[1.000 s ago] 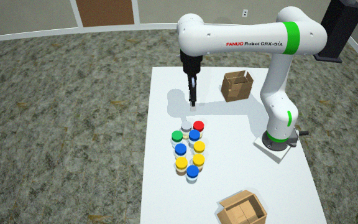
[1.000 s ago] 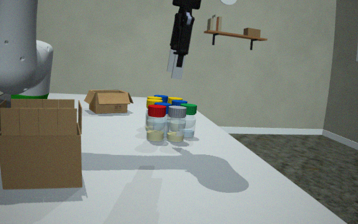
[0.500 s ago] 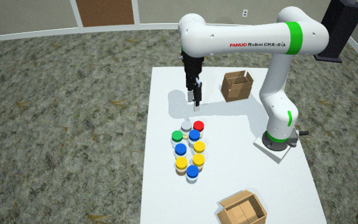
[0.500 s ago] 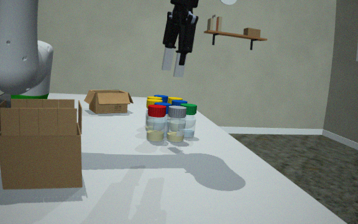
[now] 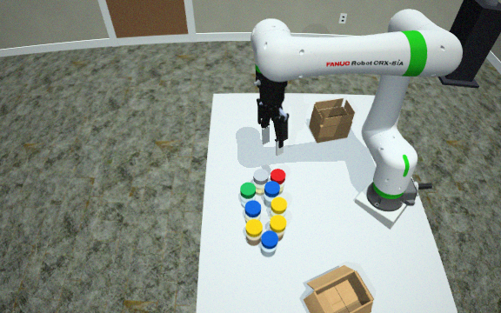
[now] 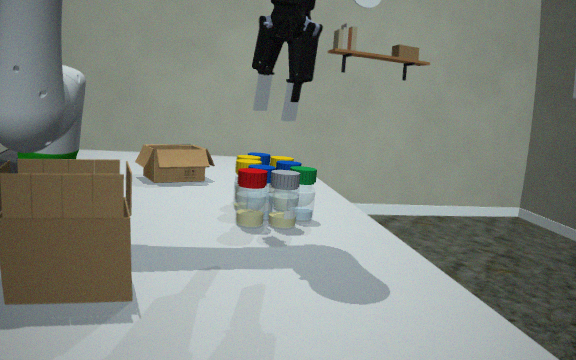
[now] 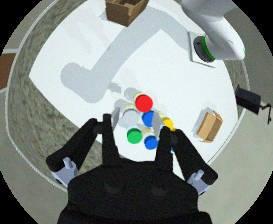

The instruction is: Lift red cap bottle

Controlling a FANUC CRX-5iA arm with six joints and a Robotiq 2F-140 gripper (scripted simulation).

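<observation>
Exterior view: gripper (image 6: pixel 278 102) hung high above the table (image 6: pixel 418 280), fingers partly apart, holding nothing. Red-capped bottle (image 6: pixel 252 198) stood upright at the near corner of the bottle cluster, touching the grey-capped bottle (image 6: pixel 284 199), well below the gripper.

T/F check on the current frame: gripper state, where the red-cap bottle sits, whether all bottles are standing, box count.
1. The gripper holds the red-cap bottle. False: it hangs open above the cluster, holding nothing.
2. The red-cap bottle stands at the edge of the cluster, beside the gray-cap bottle. True.
3. One bottle has tipped over. False: all stand upright.
4. Two open cardboard boxes sit on the table. True.
</observation>
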